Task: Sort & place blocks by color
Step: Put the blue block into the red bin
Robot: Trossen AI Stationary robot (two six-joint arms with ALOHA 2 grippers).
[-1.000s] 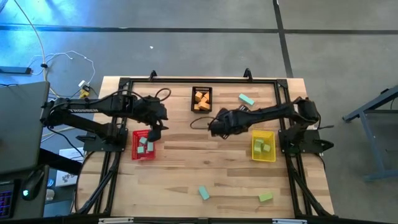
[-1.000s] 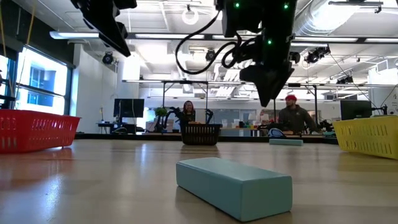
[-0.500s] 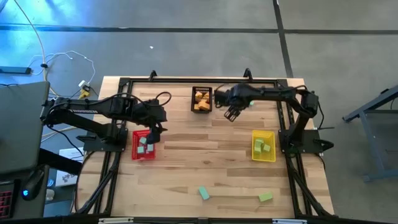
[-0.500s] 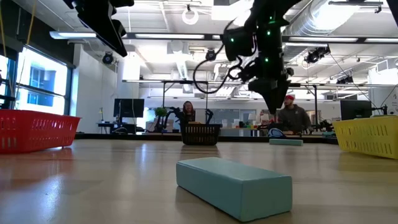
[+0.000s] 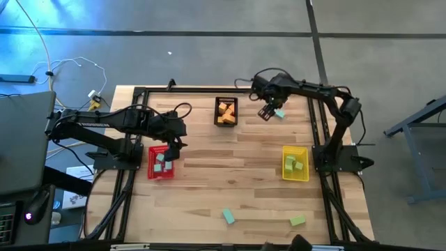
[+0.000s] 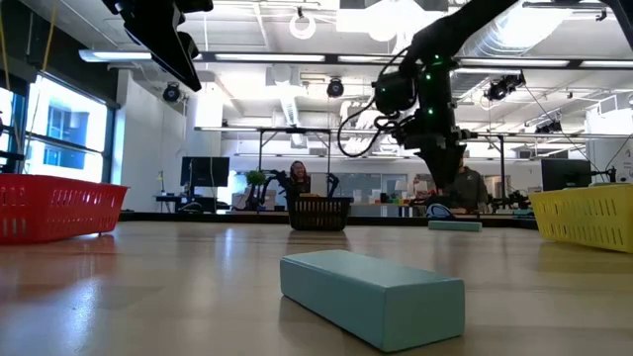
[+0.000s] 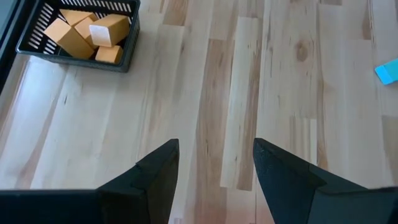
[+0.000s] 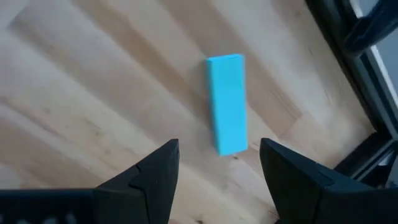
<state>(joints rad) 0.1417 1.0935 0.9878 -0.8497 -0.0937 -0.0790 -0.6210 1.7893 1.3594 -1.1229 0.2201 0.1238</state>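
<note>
Since a second ago: right arm has swung from the middle of the surface [image 5: 230,178] toward the far edge; left arm has not shifted
Right gripper [image 5: 267,113]: hangs above a teal bar [image 5: 278,111] near the far edge; fingers [image 8: 155,177] spread wide and empty, the bar [image 8: 227,102] lying between and ahead of them in the right wrist view, flat on the wood
Left gripper [image 5: 171,147]: poised over the far end of the red basket [image 5: 150,169]; fingers [image 7: 158,177] parted with nothing between them, bare planks below in the left wrist view
Red basket contents: teal blocks [image 5: 162,162]
Black basket [image 5: 226,101]: at the far middle; orange blocks [image 5: 225,112] piled inside, also seen in the left wrist view [image 7: 87,34]
Yellow basket [image 5: 295,150]: at the right, near the right arm's base; light green blocks [image 5: 293,164] inside
Loose blocks near the front edge: a second teal bar [image 5: 228,216], large and close in the low view [image 6: 374,295]; a light green block [image 5: 297,220] to its right, well apart
Room beyond: a seated person [image 6: 297,180] behind the far edge in the low view
</note>
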